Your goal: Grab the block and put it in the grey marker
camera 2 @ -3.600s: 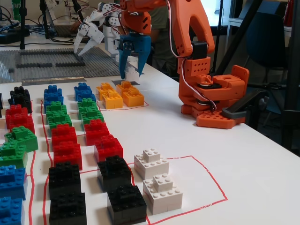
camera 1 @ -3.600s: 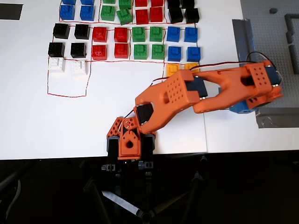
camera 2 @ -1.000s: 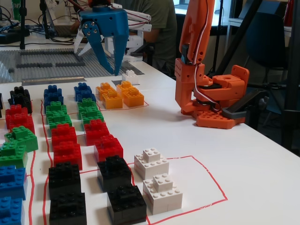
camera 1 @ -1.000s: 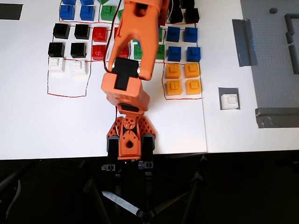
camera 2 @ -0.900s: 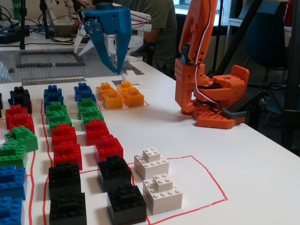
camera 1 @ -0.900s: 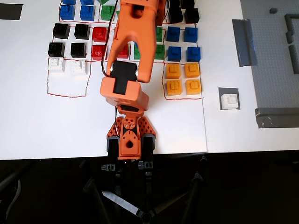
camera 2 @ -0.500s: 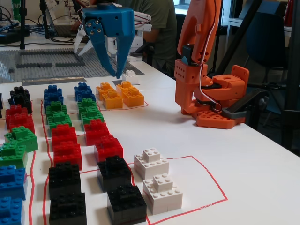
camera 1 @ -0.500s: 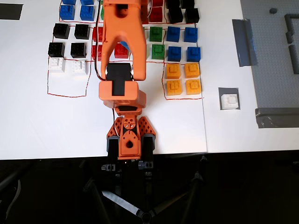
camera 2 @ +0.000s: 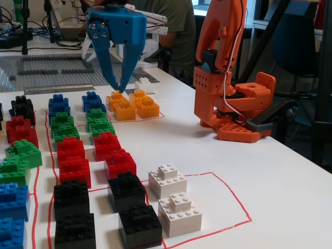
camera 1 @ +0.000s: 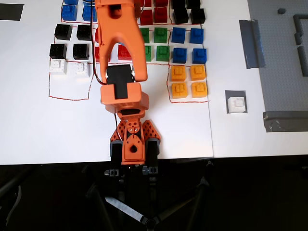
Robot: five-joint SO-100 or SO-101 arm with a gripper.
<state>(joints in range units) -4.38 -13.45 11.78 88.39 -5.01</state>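
Observation:
A white block sits on the grey marker at the right of the overhead view. The fixed view shows the same block behind the yellow blocks. Two more white blocks lie in a red-outlined box at the left. In the fixed view they are near the front. My blue gripper hangs in the air over the coloured rows, far from every white block. Its fingertips meet and hold nothing. In the overhead view the orange arm hides the gripper.
Rows of black, red, green, blue and yellow blocks fill the back of the white table. The arm's base is at the front edge. A grey studded baseplate with tape strips lies at the right.
The arm has swung left in the overhead view, away from the block on the grey marker. The gripper's fingertips have come together.

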